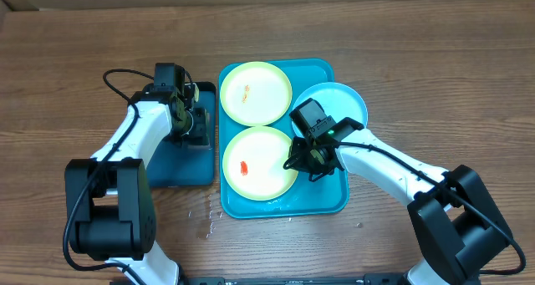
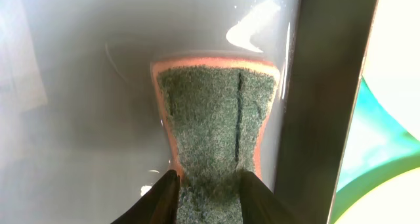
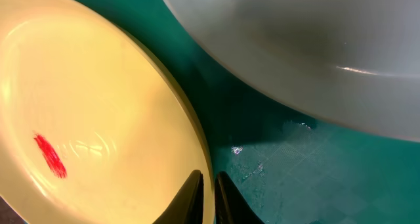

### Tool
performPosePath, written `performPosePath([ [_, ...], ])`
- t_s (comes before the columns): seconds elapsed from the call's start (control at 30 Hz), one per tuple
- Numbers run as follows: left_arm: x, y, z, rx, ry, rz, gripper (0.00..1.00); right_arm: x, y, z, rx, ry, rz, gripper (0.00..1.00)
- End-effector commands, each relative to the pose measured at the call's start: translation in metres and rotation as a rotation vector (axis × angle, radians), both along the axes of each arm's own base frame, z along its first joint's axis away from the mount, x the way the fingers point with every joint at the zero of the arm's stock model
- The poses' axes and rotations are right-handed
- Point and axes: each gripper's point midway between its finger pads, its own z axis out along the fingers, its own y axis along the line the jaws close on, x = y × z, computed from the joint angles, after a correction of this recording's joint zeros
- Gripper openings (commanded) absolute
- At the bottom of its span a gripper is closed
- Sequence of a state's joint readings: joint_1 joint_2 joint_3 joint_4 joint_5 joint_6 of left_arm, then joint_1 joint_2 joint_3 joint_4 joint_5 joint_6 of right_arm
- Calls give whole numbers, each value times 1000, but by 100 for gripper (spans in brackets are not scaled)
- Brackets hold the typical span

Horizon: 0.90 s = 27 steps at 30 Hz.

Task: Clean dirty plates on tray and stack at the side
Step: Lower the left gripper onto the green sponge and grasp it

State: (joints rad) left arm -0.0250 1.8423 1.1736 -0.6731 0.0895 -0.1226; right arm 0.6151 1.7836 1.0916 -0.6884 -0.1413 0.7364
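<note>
Pinching a green sponge [image 2: 213,112], the left claw [image 2: 209,178] is over the dark tray [image 1: 180,164] on the desk [image 1: 67,68]. Just beside it, the teal tray [image 1: 326,193] carries the far yellow plate [image 1: 255,93] and the near yellow plate [image 1: 259,161], both smeared. The right claw [image 3: 209,181] is nipped tight on the near yellow plate's right rim. The blue plate [image 1: 343,105] overlaps the teal tray's far right corner.

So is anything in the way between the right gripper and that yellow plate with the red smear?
Nothing visible. The right gripper sits on the rim of the smeared yellow plate, seemingly pinching it. The blue plate sits farther off over the tray, not between.
</note>
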Motion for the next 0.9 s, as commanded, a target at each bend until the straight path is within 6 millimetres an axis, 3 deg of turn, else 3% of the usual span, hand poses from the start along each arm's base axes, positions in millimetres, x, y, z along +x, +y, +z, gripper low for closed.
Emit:
performPosePath([
  [0.0, 0, 1, -6, 14, 6, -16, 34, 1, -2, -2, -8, -3, -6, 10],
  [0.17, 4, 0, -2, 11, -7, -20, 36, 1, -2, -2, -8, -3, -6, 10],
  [0.33, 7, -3, 0, -8, -17, -27, 50, 1, -2, -2, -8, -4, -6, 10],
  [0.87, -2, 1, -14, 19, 26, -33, 45, 1, -2, -2, -7, -5, -6, 10],
])
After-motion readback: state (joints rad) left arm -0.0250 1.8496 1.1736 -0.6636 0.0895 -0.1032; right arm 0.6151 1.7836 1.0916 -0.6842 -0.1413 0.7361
